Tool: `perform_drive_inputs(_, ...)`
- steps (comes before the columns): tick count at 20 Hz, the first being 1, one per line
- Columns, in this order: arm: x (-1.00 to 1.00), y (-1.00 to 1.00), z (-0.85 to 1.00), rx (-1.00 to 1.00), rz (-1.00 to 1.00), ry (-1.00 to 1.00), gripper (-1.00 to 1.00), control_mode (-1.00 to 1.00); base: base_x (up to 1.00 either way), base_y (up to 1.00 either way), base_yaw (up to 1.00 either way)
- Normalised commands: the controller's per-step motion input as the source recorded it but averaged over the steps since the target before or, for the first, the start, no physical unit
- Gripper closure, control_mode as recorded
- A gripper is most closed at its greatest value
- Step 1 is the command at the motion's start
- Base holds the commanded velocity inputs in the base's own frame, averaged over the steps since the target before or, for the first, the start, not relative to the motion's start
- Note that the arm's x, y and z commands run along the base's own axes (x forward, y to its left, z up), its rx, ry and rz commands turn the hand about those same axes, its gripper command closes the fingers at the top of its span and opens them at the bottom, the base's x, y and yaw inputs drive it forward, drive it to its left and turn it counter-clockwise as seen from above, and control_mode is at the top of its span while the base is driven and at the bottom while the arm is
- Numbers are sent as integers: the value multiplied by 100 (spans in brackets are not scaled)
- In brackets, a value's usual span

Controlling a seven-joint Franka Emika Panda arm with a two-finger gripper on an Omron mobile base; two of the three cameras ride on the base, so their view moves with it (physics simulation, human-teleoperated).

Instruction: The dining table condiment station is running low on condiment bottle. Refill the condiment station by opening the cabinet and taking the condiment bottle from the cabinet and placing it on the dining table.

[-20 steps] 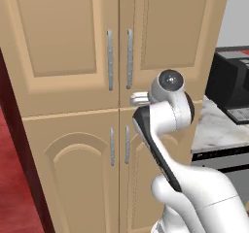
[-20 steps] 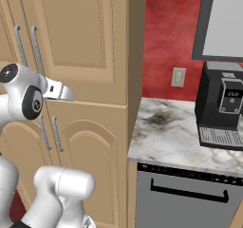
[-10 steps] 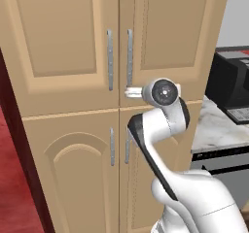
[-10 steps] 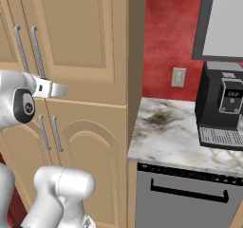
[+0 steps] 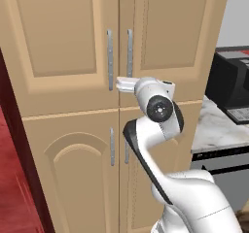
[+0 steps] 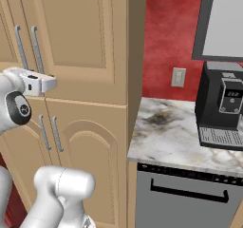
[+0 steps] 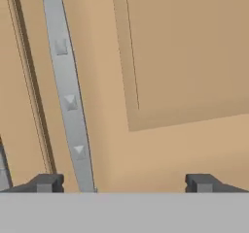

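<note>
The jaws stand wide apart with nothing between them, their two dark tips rising at the bottom of the hand view, still some way short of the upper right door of the cabinet. I am working the opening step: all four cabinet doors are shut, so the condiment bottle, which I judge is inside, is hidden from me, and the dining table is somewhere outside these views.

In the hand view a silver bar handle runs up the picture, slightly tilted, just inside the left tip rather than centred between the two. The seam between the doors lies further left. From the left base view, the white hand reaches in at the lower ends of the two upper handles, close to the right one.

To do this well, I would shift the hand sideways until the bar sits midway between the tips, then ease forward so the tips pass either side of the bar before I close. Easing straight forward and closing risks pinching the bar at one tip's edge, or one tip scraping the door face. Once clamped, I would pull along an arc about the door's outer hinge, not straight back, so the grip does not slip off.

To the right, a marble counter carries a black coffee machine; the arm's swing should stay clear of both
</note>
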Motion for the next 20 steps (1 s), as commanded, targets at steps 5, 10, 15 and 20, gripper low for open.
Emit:
perform_drive_inputs(5,1,51,35,-16,0,-23,-100,-100,0,0,0)
perform_drive_inputs(10,2,29,20,-17,1,-26,-100,-100,0,0,0)
perform_drive_inputs(15,15,6,14,-9,1,-7,-100,-100,0,0,0)
perform_drive_inputs(20,2,-11,7,-2,0,-1,-100,-100,0,0,0)
